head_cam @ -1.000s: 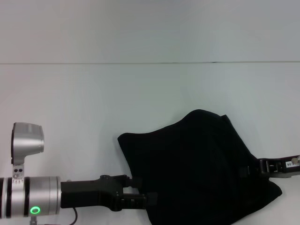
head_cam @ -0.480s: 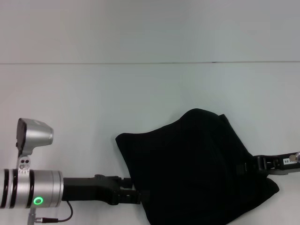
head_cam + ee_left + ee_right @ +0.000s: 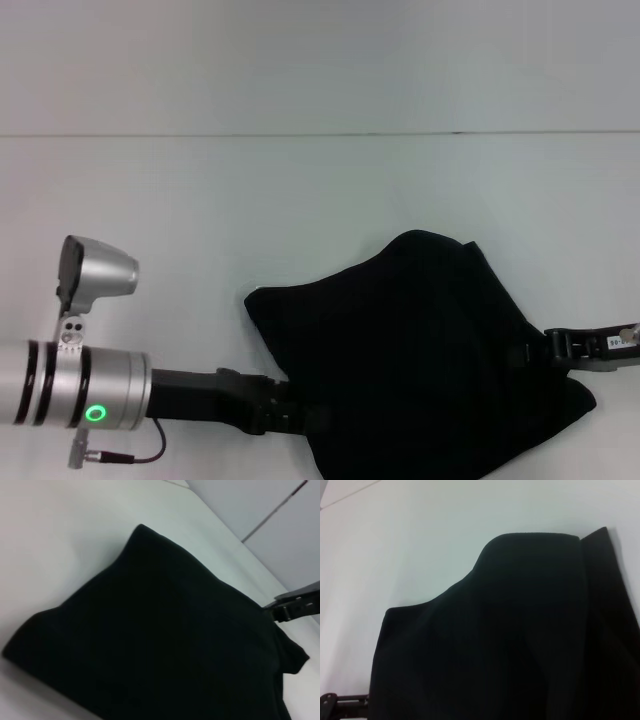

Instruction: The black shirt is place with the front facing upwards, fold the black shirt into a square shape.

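Note:
The black shirt (image 3: 420,350) lies bunched into a rough, uneven shape on the white table, near its front right; no lettering shows. My left gripper (image 3: 300,416) reaches in from the left and meets the shirt's lower left edge, black against black. My right gripper (image 3: 542,350) touches the shirt's right edge. In the left wrist view the black shirt (image 3: 160,630) fills most of the picture, with the right gripper (image 3: 295,605) beyond its far side. The right wrist view shows the shirt (image 3: 520,630) from above, with the left gripper (image 3: 335,700) in the picture's lower left corner.
The white table (image 3: 200,220) stretches bare to the left of and behind the shirt, up to a seam (image 3: 320,133) where it meets the pale wall. A thin cable (image 3: 130,458) hangs under the left arm's silver wrist.
The left arm has slid to the right and sunk lower, its silver wrist turning. The shirt's left edge has shifted slightly. The right gripper has barely moved.

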Tool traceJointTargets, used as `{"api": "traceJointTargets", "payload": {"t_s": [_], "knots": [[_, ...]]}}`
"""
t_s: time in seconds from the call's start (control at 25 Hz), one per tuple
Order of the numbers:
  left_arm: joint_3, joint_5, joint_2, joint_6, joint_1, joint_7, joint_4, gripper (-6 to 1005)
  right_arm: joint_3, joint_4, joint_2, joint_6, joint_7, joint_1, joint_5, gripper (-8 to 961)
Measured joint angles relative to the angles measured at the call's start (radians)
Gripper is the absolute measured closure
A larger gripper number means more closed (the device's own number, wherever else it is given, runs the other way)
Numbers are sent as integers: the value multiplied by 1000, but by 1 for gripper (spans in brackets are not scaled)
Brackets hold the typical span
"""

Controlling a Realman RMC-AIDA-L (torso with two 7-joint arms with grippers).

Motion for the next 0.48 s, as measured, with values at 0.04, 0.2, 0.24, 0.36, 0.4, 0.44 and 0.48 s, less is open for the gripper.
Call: {"api": "traceJointTargets", "payload": {"t_s": [0.04, 0.2, 0.24, 0.36, 0.4, 0.44, 0.48], "knots": [[2, 0, -1, 2, -2, 0, 0, 242, 6, 2, 0, 0, -3, 0, 0, 903], [17, 2, -4, -1, -14, 0, -1, 251, 16, 4, 0, -3, -12, 0, 0, 903], [21, 2, -5, -4, -17, 0, -3, 253, 19, 4, 0, -3, -15, -1, 0, 903], [31, 2, -7, -8, -24, -1, -7, 259, 28, 6, 0, -5, -22, -2, 0, 903], [37, 3, -10, -12, -27, -1, -8, 334, 29, 7, 0, -5, -22, -2, 0, 903], [42, 4, -12, -21, -29, -2, -8, 410, 30, 7, 0, -5, -23, -2, 0, 902], [52, 4, -15, -33, -31, -5, -9, 485, 30, 9, 0, -6, -23, -2, 0, 902]]}}
